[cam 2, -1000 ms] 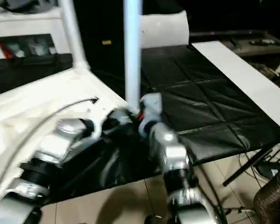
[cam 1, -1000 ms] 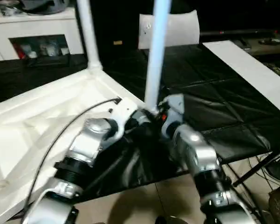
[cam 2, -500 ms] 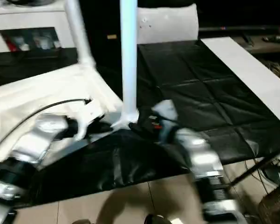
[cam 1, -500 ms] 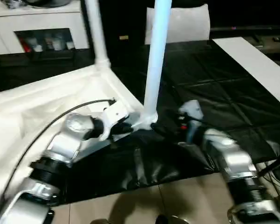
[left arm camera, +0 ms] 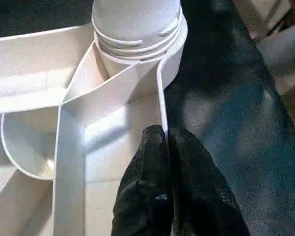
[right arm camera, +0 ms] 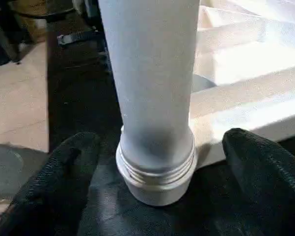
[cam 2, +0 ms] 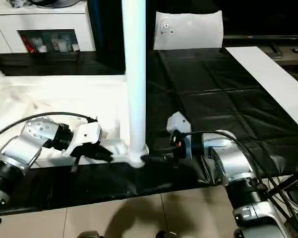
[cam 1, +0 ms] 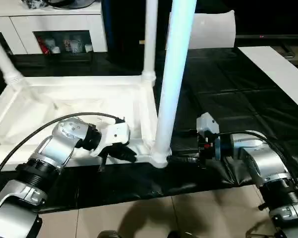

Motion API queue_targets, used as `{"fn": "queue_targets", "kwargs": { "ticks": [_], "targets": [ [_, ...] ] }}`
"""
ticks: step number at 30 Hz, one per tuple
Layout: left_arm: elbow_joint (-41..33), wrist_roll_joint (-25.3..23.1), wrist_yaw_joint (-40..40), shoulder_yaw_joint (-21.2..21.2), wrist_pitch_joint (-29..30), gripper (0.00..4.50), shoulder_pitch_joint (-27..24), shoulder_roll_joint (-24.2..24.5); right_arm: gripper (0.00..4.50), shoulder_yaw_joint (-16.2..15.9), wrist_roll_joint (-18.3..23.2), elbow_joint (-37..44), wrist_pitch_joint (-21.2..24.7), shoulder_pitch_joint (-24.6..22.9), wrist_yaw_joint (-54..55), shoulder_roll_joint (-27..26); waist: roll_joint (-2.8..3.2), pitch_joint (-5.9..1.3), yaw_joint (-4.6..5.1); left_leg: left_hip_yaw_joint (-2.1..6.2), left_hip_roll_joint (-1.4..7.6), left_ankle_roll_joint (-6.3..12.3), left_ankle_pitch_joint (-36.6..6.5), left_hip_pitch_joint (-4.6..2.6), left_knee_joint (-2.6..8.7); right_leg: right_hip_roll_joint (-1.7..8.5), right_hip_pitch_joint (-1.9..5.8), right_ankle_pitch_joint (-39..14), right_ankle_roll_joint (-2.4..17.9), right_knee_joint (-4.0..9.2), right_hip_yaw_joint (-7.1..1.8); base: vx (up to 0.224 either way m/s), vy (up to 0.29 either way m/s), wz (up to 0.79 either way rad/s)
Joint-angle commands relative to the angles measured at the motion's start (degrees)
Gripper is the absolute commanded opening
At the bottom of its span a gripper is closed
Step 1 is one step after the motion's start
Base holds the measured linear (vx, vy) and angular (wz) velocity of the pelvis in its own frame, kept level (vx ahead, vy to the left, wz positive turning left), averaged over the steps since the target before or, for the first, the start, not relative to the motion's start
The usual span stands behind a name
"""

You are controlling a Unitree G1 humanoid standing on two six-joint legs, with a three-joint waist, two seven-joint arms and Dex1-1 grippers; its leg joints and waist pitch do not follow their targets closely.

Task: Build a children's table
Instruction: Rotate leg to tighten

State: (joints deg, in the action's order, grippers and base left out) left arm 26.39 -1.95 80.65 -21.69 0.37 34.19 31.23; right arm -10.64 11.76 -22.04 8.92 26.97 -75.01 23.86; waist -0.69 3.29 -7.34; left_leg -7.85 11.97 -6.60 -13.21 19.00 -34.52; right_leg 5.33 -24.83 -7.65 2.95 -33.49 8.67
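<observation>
The children's table point(cam 1: 79, 101) lies upside down on the black-covered work table point(cam 1: 223, 94). Three of its white legs stand up from corner sockets: the near leg point(cam 1: 169, 94), a far leg point(cam 1: 149, 39) and a left leg point(cam 1: 4, 62). My left gripper point(cam 1: 131, 156) is shut on the thin rim wall point(left arm camera: 162, 105) just beside the near leg's socket point(left arm camera: 137, 44). My right gripper point(cam 1: 181, 159) is open. Its black fingers point(right arm camera: 64, 167) stand on either side of the near leg's ringed base point(right arm camera: 157, 167), apart from it.
A white cabinet with glass doors point(cam 1: 54, 29) stands at the back left. A white sheet point(cam 1: 210, 29) leans at the back, and a long white panel point(cam 1: 275, 69) lies on the right. The work table's front edge drops to tiled floor point(cam 1: 149, 218). A black cable point(cam 1: 49, 129) loops over my left forearm.
My right gripper has opened, and its fingers now stand apart on either side of the near leg's base. My left gripper has stayed shut on the rim. The view has shifted.
</observation>
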Motion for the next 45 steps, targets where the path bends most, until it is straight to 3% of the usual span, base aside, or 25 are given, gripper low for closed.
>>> {"fn": "queue_targets", "kwargs": {
  "ticks": [1,12,21,29,32,34,35,36,37,39,40,42,43,44,45],
  "targets": [
    [0.5,-0.7,4.1,-3.4,-2.9,0.00,0.9,-0.2,4.00,-0.7,1.3,-1.2,-0.4,1.5,-1.8,0.1,0.11,-4.52,0.09,-1.20,0.75,3.98,-3.2,1.00,3.84,3.11,4.96,-20.0,5.6,3.75,-3.43,0.000,0.000,0.00],
    [2.0,-1.2,6.0,-4.8,-5.2,0.00,2.1,-1.8,3.14,-1.8,2.6,-4.8,2.5,4.3,-6.4,-1.5,0.25,-4.74,-1.03,-1.21,1.05,3.37,-2.1,0.93,3.74,3.14,4.92,-17.8,6.5,3.22,-3.53,0.000,0.000,0.00],
    [2.7,-1.4,6.2,-4.8,-6.0,0.00,2.0,-1.8,2.31,-2.7,2.9,-5.6,4.4,4.6,-8.0,-2.5,0.17,-4.79,-1.42,-1.23,1.01,2.97,-1.9,0.99,3.72,3.14,4.95,-18.8,5.6,3.27,-3.48,0.000,0.000,0.00],
    [3.0,-1.0,5.6,-4.3,-5.3,0.00,1.7,-2.3,2.08,-2.4,3.9,-4.3,6.9,3.9,-7.8,-3.3,0.20,-4.81,-1.55,-1.24,0.92,2.69,-1.8,1.02,3.71,3.09,4.95,-19.4,4.7,3.35,-3.43,0.000,0.000,0.00],
    [3.5,-1.0,1.0,-2.4,-1.8,0.00,1.7,-3.5,2.07,-0.8,5.8,-0.8,10.4,1.7,-3.5,-5.2,0.29,-4.81,-1.64,-1.29,0.85,2.52,-1.4,1.05,3.66,2.98,4.96,-19.2,4.3,3.36,-3.48,0.000,0.000,0.00],
    [4.0,-1.7,-1.6,-1.7,-0.4,0.00,2.1,-3.9,2.07,-0.5,5.6,0.1,10.6,1.0,-1.7,-5.9,0.08,-4.66,-1.63,-1.36,0.56,2.19,-2.9,0.99,3.74,2.96,4.89,-22.6,2.9,3.99,-3.19,0.000,0.000,0.00],
    [4.4,-1.2,-5.2,-0.1,2.6,0.00,2.3,-5.2,2.07,0.3,3.9,0.0,9.5,0.3,3.9,-7.5,0.31,-4.58,-1.65,-1.36,0.45,2.05,-3.5,0.92,3.76,2.96,4.81,-24.1,2.3,4.27,-3.08,0.000,0.000,0.00],
    [4.5,-1.2,-5.7,0.2,3.0,0.00,2.3,-5.4,2.07,0.4,3.6,0.0,9.4,0.2,4.7,-7.8,0.27,-4.47,-1.51,-1.48,0.44,1.72,-4.0,0.85,3.77,2.97,4.63,-25.5,1.7,4.57,-3.09,0.000,0.000,0.00],
    [4.5,-0.7,-10.6,2.3,6.6,0.00,2.5,-7.2,2.07,1.5,1.5,-0.8,8.8,-0.2,12.3,-10.4,0.18,-4.41,-1.19,-1.46,0.04,0.88,-5.8,0.70,3.67,2.98,4.57,-30.0,-0.1,5.31,-2.51,0.000,0.000,0.00],
    [3.4,-0.3,-15.9,4.2,10.8,0.00,2.3,-9.4,2.06,2.9,0.1,-2.0,9.4,-0.3,20.1,-13.5,0.26,-4.22,-0.39,-1.47,-0.36,0.12,-7.9,0.40,3.39,2.80,4.11,-33.7,-2.1,6.30,-1.58,-0.026,-0.002,-0.01],
    [3.0,-0.3,-17.5,4.7,12.1,0.00,2.2,-10.1,2.05,3.4,-0.1,-2.1,9.9,-0.4,22.2,-14.5,0.08,-4.17,0.17,-1.44,-0.63,0.59,-9.2,0.53,3.20,2.61,4.28,-35.8,-4.0,7.09,-0.68,0.000,0.000,0.00],
    [2.4,-0.2,-20.2,5.7,13.9,0.00,2.1,-11.5,2.03,3.9,-0.8,-2.3,9.9,-0.5,25.9,-16.2,0.55,-4.13,0.70,-1.28,-0.40,1.31,-10.4,0.50,3.34,2.57,4.44,-35.9,-5.0,7.80,-0.02,0.000,0.000,0.00],
    [1.4,-0.1,-24.0,7.1,16.6,0.00,1.8,-13.5,2.02,4.4,-1.9,-2.9,9.8,-0.6,31.2,-18.7,1.62,-4.13,1.94,-0.88,0.77,1.91,-13.7,-0.11,3.69,2.76,4.93,-34.0,-4.6,8.64,1.18,0.000,0.000,0.00],
    [1.1,-0.2,-26.5,7.8,17.8,0.00,1.8,-14.7,2.01,4.8,-2.4,-3.2,9.8,-0.5,34.1,-20.0,1.92,-4.07,2.46,-0.55,1.48,2.17,-15.4,-0.07,4.02,2.94,5.35,-32.8,-4.1,8.63,1.54,0.000,0.000,0.00],
    [1.0,-0.3,-27.0,7.9,18.0,0.00,1.8,-14.9,2.00,4.8,-2.5,-3.2,9.8,-0.5,34.7,-20.2,2.32,-4.18,3.08,0.13,2.95,2.44,-18.7,0.23,4.92,3.06,6.38,-29.5,-3.5,7.76,1.45,0.000,0.000,0.00]
  ]
}}
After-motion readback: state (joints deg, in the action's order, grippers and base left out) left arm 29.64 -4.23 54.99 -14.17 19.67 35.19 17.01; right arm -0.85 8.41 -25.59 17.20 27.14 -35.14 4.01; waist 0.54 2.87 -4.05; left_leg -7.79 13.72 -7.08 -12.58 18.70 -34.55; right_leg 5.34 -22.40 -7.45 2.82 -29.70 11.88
